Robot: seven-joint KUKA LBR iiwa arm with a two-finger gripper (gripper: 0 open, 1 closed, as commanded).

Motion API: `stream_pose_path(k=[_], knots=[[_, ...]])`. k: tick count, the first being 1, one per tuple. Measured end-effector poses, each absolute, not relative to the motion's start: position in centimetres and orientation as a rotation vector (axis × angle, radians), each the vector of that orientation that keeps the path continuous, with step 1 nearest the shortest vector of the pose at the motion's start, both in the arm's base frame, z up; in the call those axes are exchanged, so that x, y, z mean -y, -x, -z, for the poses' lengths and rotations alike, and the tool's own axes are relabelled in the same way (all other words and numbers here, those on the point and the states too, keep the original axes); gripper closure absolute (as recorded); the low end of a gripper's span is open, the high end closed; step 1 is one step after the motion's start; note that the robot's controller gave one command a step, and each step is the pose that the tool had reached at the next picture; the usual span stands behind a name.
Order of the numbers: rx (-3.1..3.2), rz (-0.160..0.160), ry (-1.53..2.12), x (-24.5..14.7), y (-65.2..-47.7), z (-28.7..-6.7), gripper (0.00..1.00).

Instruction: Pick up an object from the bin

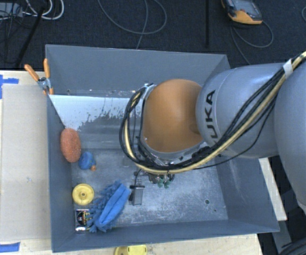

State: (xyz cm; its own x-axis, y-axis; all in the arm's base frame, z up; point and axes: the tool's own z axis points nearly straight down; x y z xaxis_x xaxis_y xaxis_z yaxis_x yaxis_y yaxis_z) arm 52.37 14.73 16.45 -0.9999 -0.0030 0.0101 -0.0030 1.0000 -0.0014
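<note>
blue shaggy cloth (109, 209) | limp, stretched diagonally | lower left of bin floor (206, 201)

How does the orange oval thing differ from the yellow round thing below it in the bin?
The orange oval thing is larger and elongated; the yellow round thing is smaller and disc-like. The orange one looks plain; the yellow one has a ringed centre. Both lie on the bin's floor.

free: bin floor (211, 195) right | blocked: left, blue rag (110, 205), yellow disc (83, 194)
</note>
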Motion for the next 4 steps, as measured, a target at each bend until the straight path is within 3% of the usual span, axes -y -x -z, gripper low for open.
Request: stream_pose_path(k=[1,2,3,4], knots=[[3.139,0.0,0.001,-14.7,-52.6,-16.9,0.0],[3.143,0.0,-0.099,-15.2,-52.5,-13.9,0.0],[3.099,-0.001,-0.489,-15.7,-52.4,-11.3,0.0],[3.051,0.0,-0.74,-15.3,-51.8,-10.2,0.0]])
